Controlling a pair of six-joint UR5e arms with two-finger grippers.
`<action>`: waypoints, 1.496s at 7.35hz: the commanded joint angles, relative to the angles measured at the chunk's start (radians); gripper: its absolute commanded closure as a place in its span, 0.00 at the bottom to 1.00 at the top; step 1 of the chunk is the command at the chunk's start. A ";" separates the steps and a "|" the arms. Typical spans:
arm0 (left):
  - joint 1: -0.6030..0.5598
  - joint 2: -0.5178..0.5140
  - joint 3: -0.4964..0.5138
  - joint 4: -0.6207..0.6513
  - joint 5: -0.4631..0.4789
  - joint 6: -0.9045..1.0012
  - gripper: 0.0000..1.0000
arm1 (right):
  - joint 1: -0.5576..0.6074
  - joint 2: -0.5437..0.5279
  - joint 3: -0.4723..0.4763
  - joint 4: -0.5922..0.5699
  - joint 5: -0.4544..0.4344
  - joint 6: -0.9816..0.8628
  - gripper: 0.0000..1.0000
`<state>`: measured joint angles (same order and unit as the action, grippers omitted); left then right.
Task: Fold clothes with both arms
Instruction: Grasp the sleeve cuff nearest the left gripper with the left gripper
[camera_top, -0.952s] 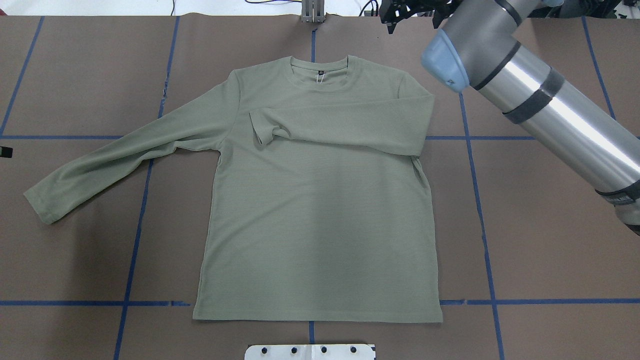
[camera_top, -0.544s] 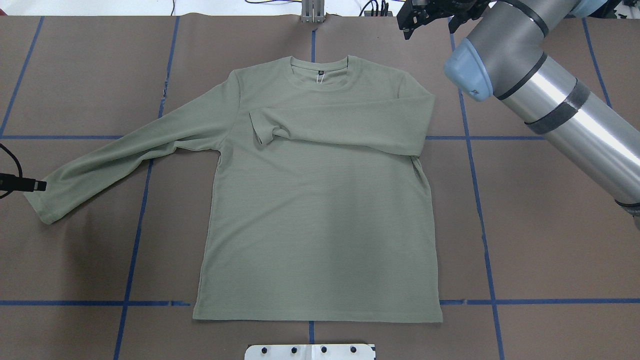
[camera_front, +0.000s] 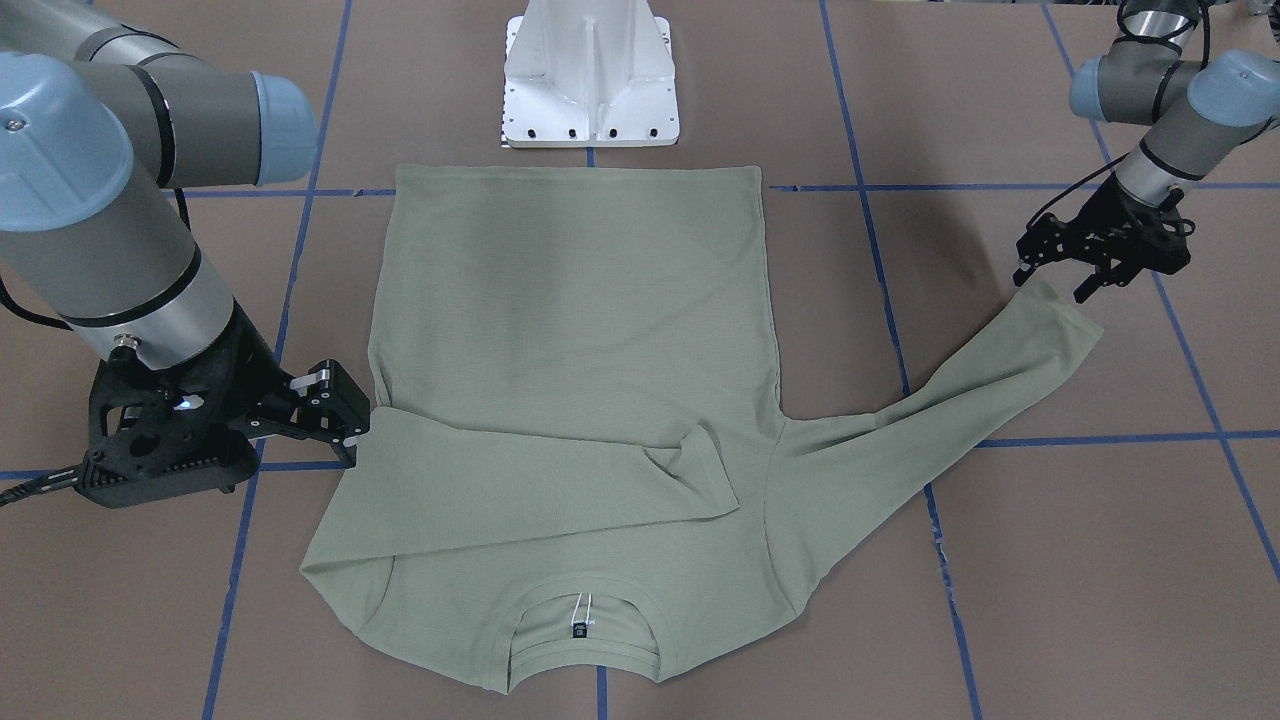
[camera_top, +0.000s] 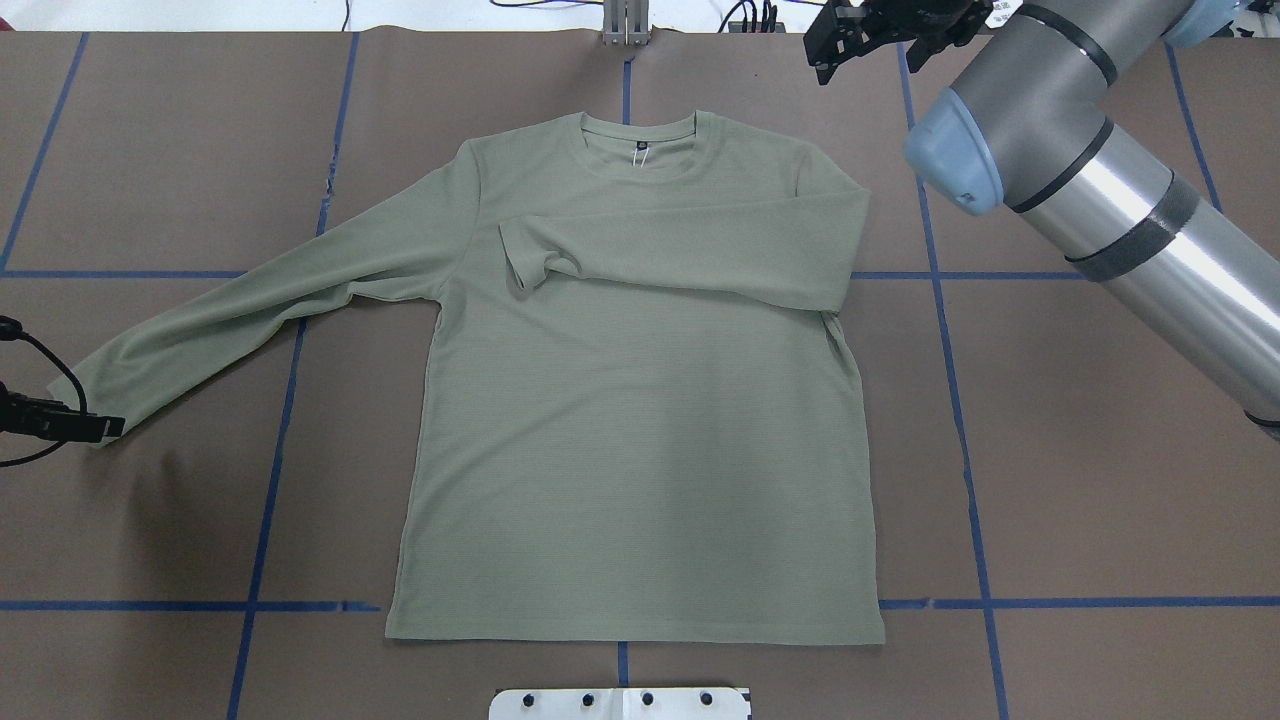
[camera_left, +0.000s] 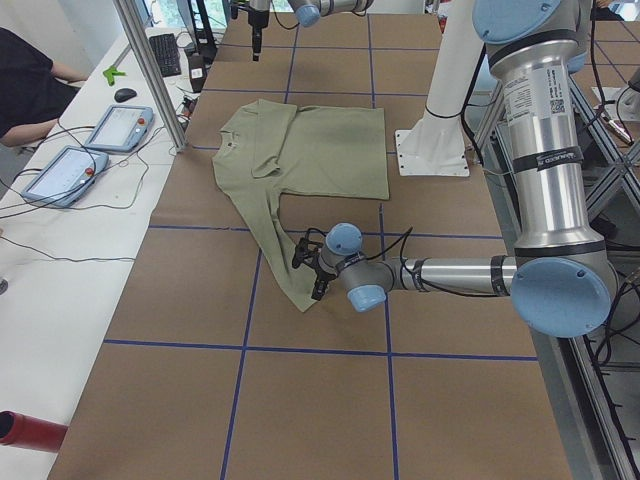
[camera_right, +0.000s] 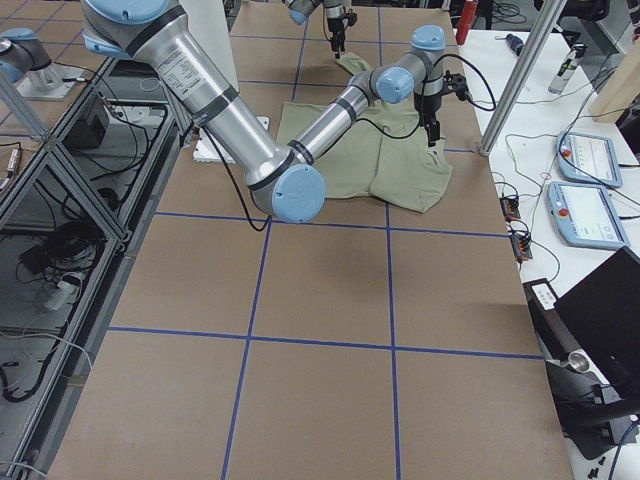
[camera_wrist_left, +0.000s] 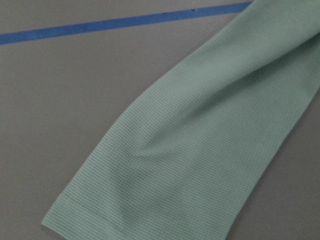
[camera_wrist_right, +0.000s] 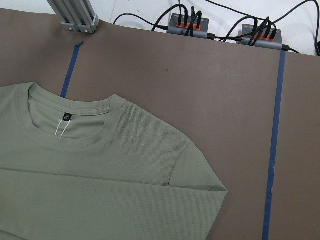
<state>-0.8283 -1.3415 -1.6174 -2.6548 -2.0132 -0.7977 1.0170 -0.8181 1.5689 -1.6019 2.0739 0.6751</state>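
The pale sage-green shirt (camera_top: 640, 420) lies flat, front up, collar at the far edge. One sleeve (camera_top: 690, 245) is folded across the chest. The other sleeve (camera_top: 260, 300) stretches out to the view's left, and its cuff (camera_wrist_left: 140, 200) fills the left wrist view. My left gripper (camera_front: 1050, 280) hovers at that cuff with its jaws apart and holds nothing; it also shows at the overhead view's left edge (camera_top: 95, 425). My right gripper (camera_top: 868, 52) is open and empty, raised beyond the shirt's shoulder (camera_wrist_right: 195, 165); it also shows in the front-facing view (camera_front: 345, 410).
The brown table covering carries a grid of blue tape lines (camera_top: 960, 420). The white pedestal base (camera_front: 590, 80) stands at the shirt's hem side. An aluminium post (camera_top: 625, 25) and cable hubs (camera_wrist_right: 187, 25) sit at the far edge. Teach pendants (camera_left: 115, 125) lie beside the table.
My left gripper has come in from the left edge and moved to the outstretched sleeve's cuff. My right arm has moved only slightly to the right. The shirt has not moved.
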 joint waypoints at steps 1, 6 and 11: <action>0.063 0.018 -0.010 0.003 0.099 0.002 0.12 | 0.000 -0.006 0.005 0.000 0.000 0.000 0.00; 0.066 0.031 -0.010 0.003 0.102 0.003 0.76 | -0.002 -0.006 0.003 0.002 0.000 0.001 0.00; 0.049 0.019 -0.059 0.012 0.084 0.002 1.00 | -0.003 -0.004 0.002 0.003 0.000 0.003 0.00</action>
<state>-0.7685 -1.3140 -1.6449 -2.6489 -1.9187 -0.7949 1.0140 -0.8222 1.5719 -1.5996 2.0739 0.6772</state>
